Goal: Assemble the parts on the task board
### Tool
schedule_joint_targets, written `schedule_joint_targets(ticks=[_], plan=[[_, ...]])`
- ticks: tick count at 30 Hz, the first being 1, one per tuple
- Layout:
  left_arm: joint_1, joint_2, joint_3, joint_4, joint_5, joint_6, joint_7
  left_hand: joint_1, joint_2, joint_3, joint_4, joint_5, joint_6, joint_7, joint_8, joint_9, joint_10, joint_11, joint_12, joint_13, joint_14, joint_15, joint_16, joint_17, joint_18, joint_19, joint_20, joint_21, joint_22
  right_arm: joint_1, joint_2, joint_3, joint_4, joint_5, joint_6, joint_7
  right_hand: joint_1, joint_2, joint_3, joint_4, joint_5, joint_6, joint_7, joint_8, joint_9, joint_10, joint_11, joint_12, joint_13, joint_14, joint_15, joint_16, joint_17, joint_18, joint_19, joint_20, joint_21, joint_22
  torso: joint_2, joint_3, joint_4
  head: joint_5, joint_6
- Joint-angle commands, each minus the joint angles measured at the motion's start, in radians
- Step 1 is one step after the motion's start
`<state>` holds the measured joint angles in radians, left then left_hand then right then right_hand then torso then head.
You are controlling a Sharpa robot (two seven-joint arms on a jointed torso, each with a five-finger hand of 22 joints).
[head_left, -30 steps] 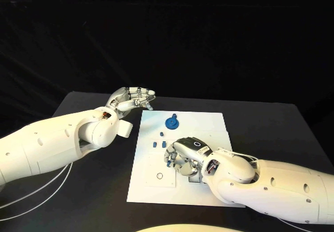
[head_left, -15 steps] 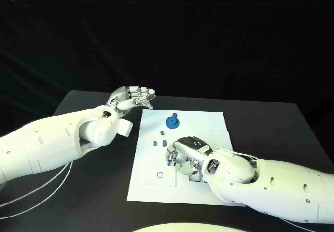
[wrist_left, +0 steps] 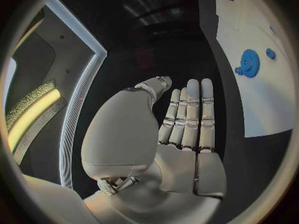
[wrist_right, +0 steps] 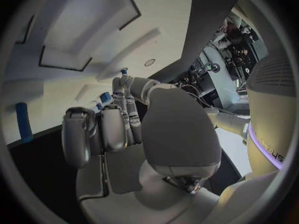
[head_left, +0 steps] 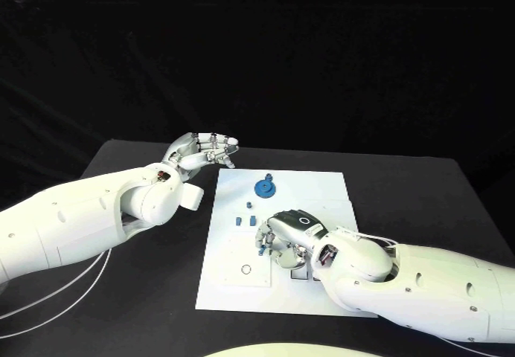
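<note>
The white task board [head_left: 322,186] lies in the middle of the table. A blue gear [head_left: 265,188] stands near its far edge, also seen as the blue gear [wrist_left: 249,63] from the left wrist. Small blue parts [head_left: 242,220] lie on the board's left side. My right hand [head_left: 283,238] hovers low over the board's middle and pinches a small blue peg [wrist_right: 124,71] at its fingertips [wrist_right: 122,82]. My left hand [head_left: 204,152] is held off the board's far left corner, holding nothing, fingers [wrist_left: 190,114] straight.
A round socket [head_left: 247,271] and a dark slot [head_left: 301,274] sit in the board's near part, just beside my right hand. A blue part [wrist_right: 24,122] lies on the board near my right hand. Black table [head_left: 429,193] surrounds the board.
My right hand has crept a little toward the board's far side with the peg still at its fingertips. The left hand has not moved.
</note>
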<state>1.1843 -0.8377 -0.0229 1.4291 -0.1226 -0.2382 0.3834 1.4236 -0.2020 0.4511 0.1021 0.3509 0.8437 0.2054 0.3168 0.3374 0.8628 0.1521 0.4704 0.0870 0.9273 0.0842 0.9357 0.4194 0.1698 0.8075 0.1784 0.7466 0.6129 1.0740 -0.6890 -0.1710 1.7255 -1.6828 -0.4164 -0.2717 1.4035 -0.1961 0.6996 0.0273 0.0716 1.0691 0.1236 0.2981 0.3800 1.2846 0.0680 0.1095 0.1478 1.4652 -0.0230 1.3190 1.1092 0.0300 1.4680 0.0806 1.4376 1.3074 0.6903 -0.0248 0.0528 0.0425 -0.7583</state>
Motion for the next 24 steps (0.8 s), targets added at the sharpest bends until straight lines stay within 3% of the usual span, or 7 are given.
schedule_joint_targets(ticks=[1, 8, 24], plan=[[0.000, 0.001, 0.001, 0.001, 0.000, 0.013, 0.004, 0.008, 0.001, -0.005, 0.001, 0.003, -0.007, -0.001, -0.002, -0.001, -0.006, 0.000, -0.001, -0.001, -0.005, 0.001, -0.004, -0.001, 0.006, -0.008, 0.002, -0.002, 0.001, -0.001, 0.002, 0.000, 0.001, -0.021, 0.029, -0.002, -0.003, 0.005, 0.002, -0.007, 0.005, 0.009, 0.001, 0.003, 0.001, 0.025, -0.019, 0.003, 0.001, 0.026, -0.006, 0.000, -0.001, -0.002, 0.058, -0.006, -0.002, 0.226, 0.000, -0.0002, 0.0004, 0.000, 0.002], [0.000, 0.002, 0.001, 0.000, -0.001, 0.015, 0.002, 0.008, 0.001, -0.005, 0.001, 0.003, -0.008, -0.001, -0.001, -0.001, -0.008, 0.000, 0.000, -0.001, -0.006, 0.001, -0.004, -0.001, 0.006, -0.009, 0.002, -0.002, 0.001, -0.001, 0.006, -0.001, -0.003, -0.026, 0.041, -0.006, -0.005, 0.005, 0.002, -0.009, 0.005, 0.009, 0.001, 0.003, 0.001, 0.026, -0.019, 0.002, 0.001, 0.026, -0.006, 0.001, 0.000, -0.002, 0.058, -0.006, -0.001, 0.226, 0.000, -0.0007, 0.0002, 0.003, -0.006], [0.000, 0.000, 0.001, 0.001, -0.001, 0.015, 0.002, 0.008, 0.001, -0.005, 0.001, 0.003, -0.008, -0.001, -0.001, -0.001, -0.008, 0.000, 0.000, -0.001, -0.006, 0.001, -0.004, -0.001, 0.006, -0.009, 0.002, -0.002, 0.001, -0.001, 0.021, -0.005, -0.006, -0.040, 0.080, -0.035, -0.010, 0.003, 0.002, -0.013, 0.004, 0.008, 0.001, 0.003, 0.002, 0.026, -0.019, 0.000, 0.001, 0.026, -0.006, 0.000, -0.002, -0.002, 0.057, -0.006, -0.002, 0.226, 0.000, -0.0011, 0.0005, 0.001, -0.003]])
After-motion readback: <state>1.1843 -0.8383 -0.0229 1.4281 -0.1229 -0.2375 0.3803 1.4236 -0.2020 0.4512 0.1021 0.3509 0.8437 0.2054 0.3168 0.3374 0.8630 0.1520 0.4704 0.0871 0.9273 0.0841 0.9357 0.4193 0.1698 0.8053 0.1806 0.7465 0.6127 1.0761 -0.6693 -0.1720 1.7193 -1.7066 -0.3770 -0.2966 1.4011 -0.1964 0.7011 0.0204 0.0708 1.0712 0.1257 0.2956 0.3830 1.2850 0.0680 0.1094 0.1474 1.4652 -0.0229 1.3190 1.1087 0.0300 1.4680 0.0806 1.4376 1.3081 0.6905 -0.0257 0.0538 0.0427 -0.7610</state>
